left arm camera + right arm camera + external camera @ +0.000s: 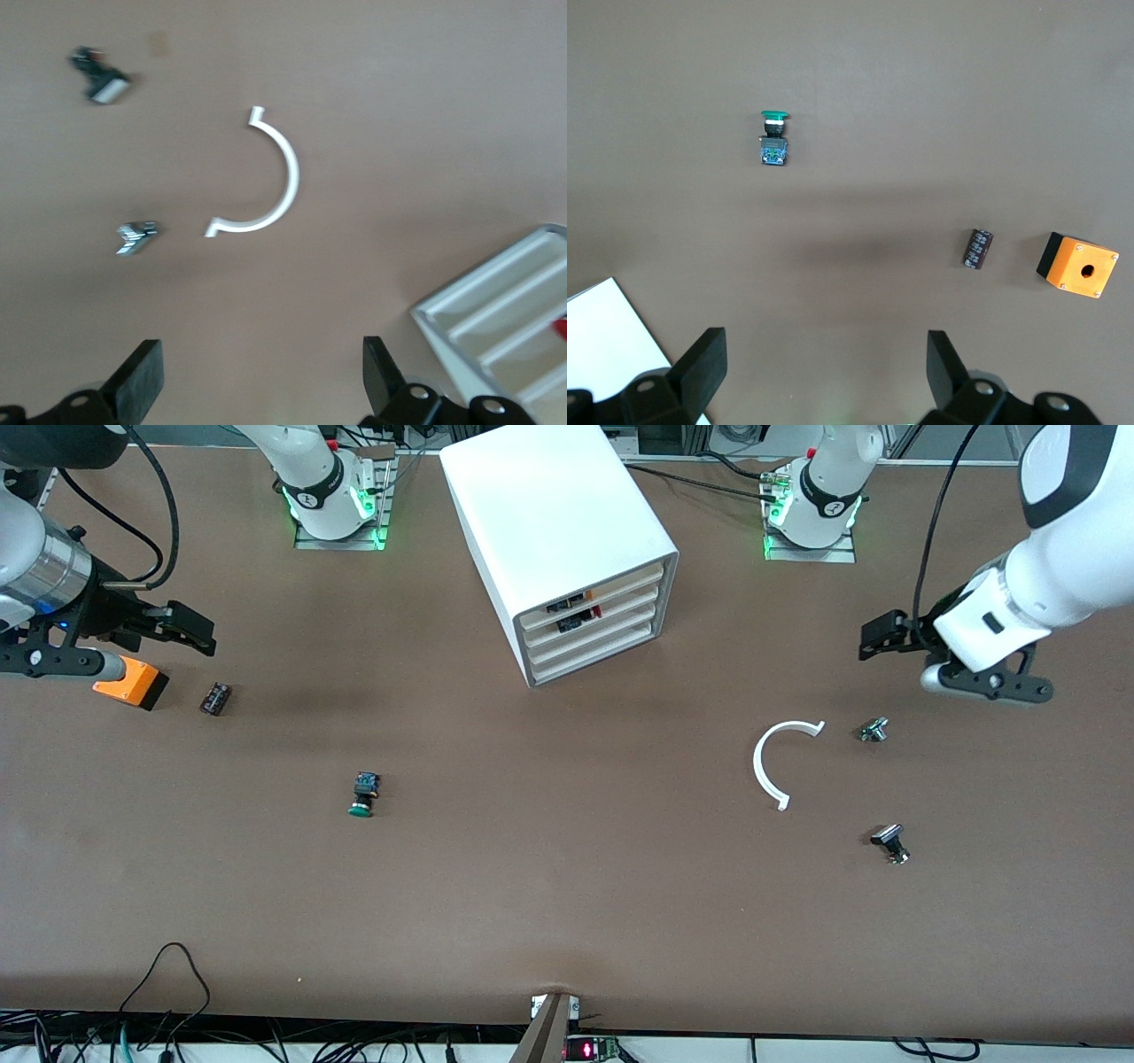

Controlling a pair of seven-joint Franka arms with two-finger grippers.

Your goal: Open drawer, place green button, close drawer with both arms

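**Jaws Spread Wide at Both Ends of Table, Drawers All Shut**

Jaws apart and empty on both arms, seen plainly in the wrist views. Left gripper (873, 642) at the right edge of the front frame, hanging over bare table (567, 903) above the small silver part (873, 730). Right gripper (190, 627) at the left edge of the frame, poised above the orange box (133, 681) with its round hole.

Centre top of the frame: white cabinet (554, 522), four drawers stacked and closed flush. Upper two showing black-and-red parts; the drawer (594, 635), third down, shut and showing only its white front lip.

Left of centre, out in the open: the button (363, 794), lying on its side on the table, green cap toward the front camera, black-and-blue body pointing back toward the cabinet. Untouched, well apart from both grippers and from the cabinet. Same button in the upper left of the right wrist view, cap uppermost.

Between button and orange box, a small dark cylindrical part (215, 698), just beside the box. On the right half of the frame, a white curved plastic arc (769, 760), with the black-and-silver flat-headed switch (889, 842) lower in the frame, nearer the front camera. Loose black cables (168, 992) along the bottom edge.
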